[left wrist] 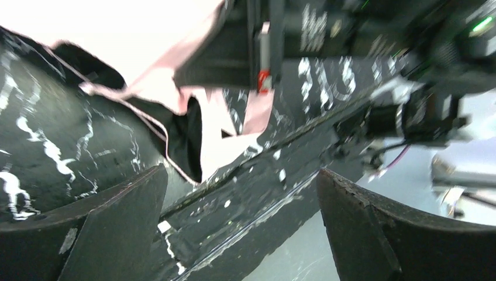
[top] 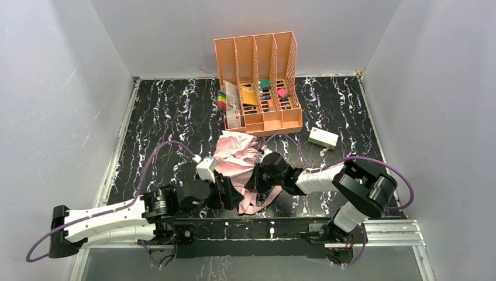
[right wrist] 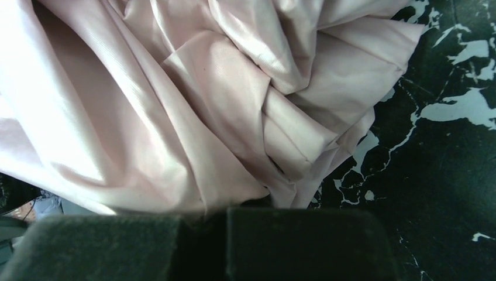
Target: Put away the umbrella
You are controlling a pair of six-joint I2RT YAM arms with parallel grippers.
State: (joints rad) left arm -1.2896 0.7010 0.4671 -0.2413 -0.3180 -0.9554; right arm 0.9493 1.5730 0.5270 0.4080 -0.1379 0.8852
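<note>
1. The umbrella [top: 237,159] lies as a crumpled pink bundle on the counter [top: 164,117], between the two claws and near the arm bases. Its far end is right up against the orange organiser [top: 260,82], and its strap [top: 263,202] trails toward the near edge.
2. The left claw [left wrist: 240,172] is spread wide with nothing between its fingers; the fabric hangs just beyond the tips.
3. The right claw [right wrist: 225,234] is pressed together at the fabric's hem. Whether a fold is actually caught there cannot be told.
4. Likely hazards:
   - With one claw free, the loose canopy can sag open or slide out of a thin pinch.
   - A grip on cloth alone may leave the frame behind.
   - The trailing strap may catch on the near rail.
5. Concealed or unclear:
   - The handle, shaft and ribs are buried under the cloth.
   - The left wrist view is smeared by blur.
   - From above, both claw tips are masked by fabric and arm housings.
</note>
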